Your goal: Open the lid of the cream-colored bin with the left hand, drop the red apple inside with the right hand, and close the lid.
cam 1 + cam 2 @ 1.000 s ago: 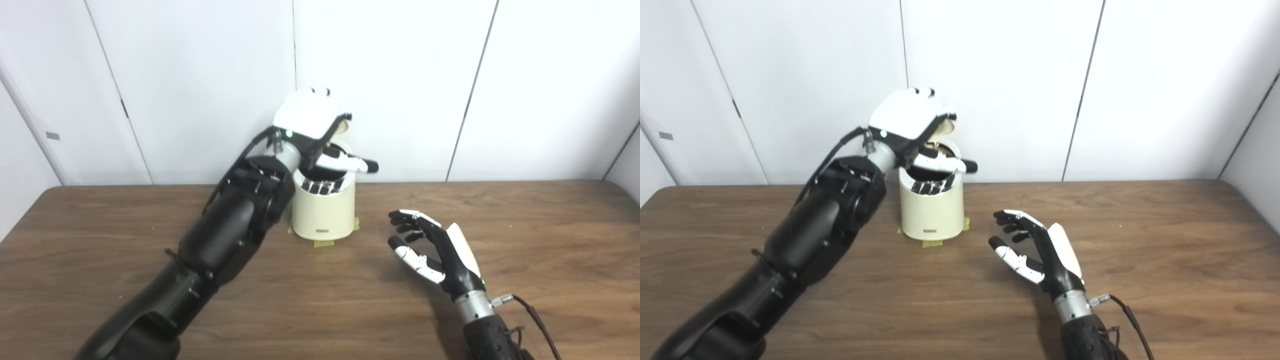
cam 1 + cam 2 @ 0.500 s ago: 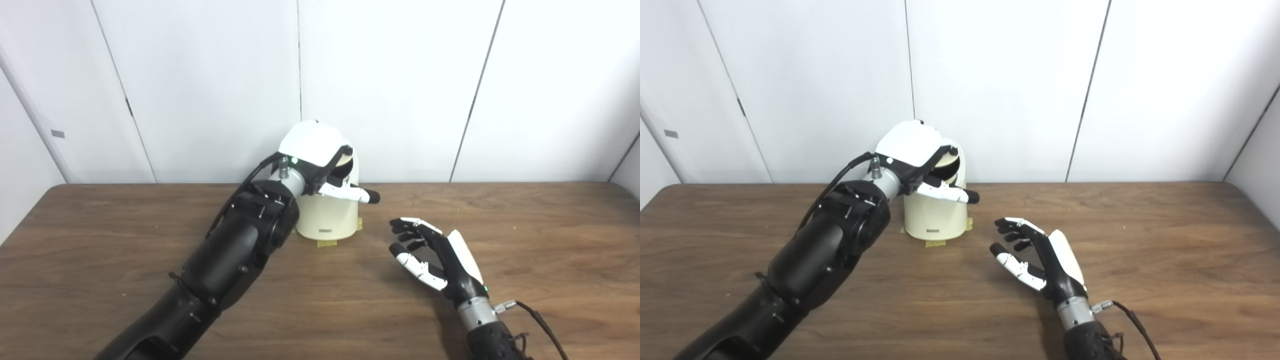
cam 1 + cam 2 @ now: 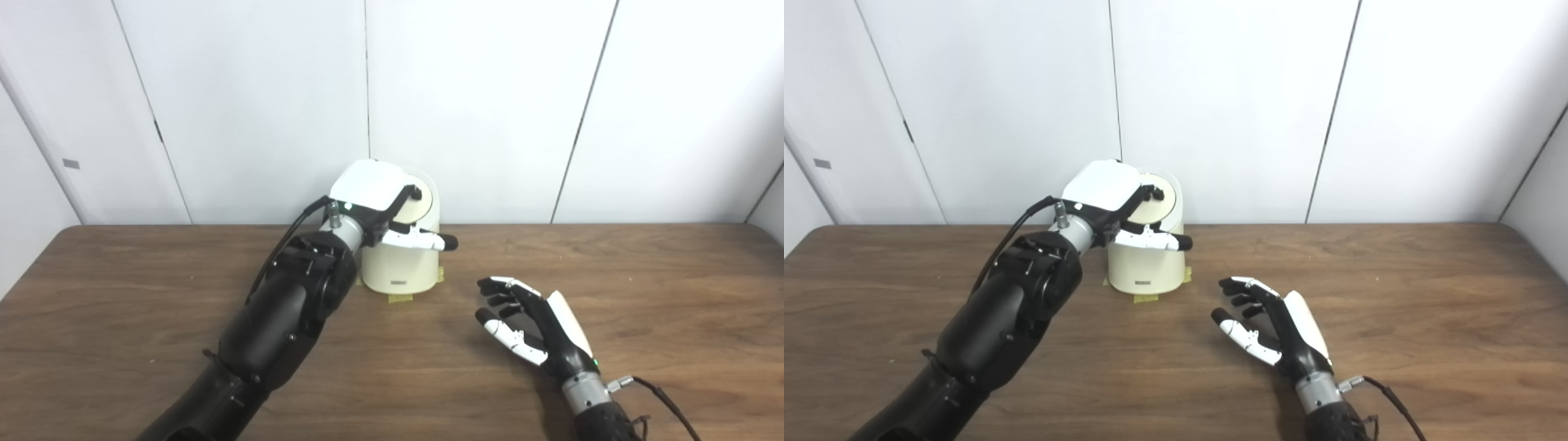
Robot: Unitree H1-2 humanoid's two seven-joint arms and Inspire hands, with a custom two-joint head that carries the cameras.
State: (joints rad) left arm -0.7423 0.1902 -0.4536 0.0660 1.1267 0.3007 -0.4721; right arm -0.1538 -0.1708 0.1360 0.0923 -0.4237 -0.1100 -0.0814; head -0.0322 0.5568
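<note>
Left hand (image 3: pixel 383 211), grip unclear, presses the lid (image 3: pixel 418 202) onto the bin (image 3: pixel 401 269); fingers might jam. Right hand (image 3: pixel 530 324) open, empty.

The table (image 3: pixel 122 318) is dark wood with a visible grain and a low, matt sheen. The cream-colored bin (image 3: pixel 401 269) looks like smooth plastic, faintly glossy. Under its base lie bits of yellowish paper tape (image 3: pixel 398 299). The left hand (image 3: pixel 380 205) has a glossy white plastic back. The right hand (image 3: pixel 533 324) has black fingers (image 3: pixel 499 294) and a bare metal wrist. The wall panels (image 3: pixel 490 92) are smooth, matt white.
</note>
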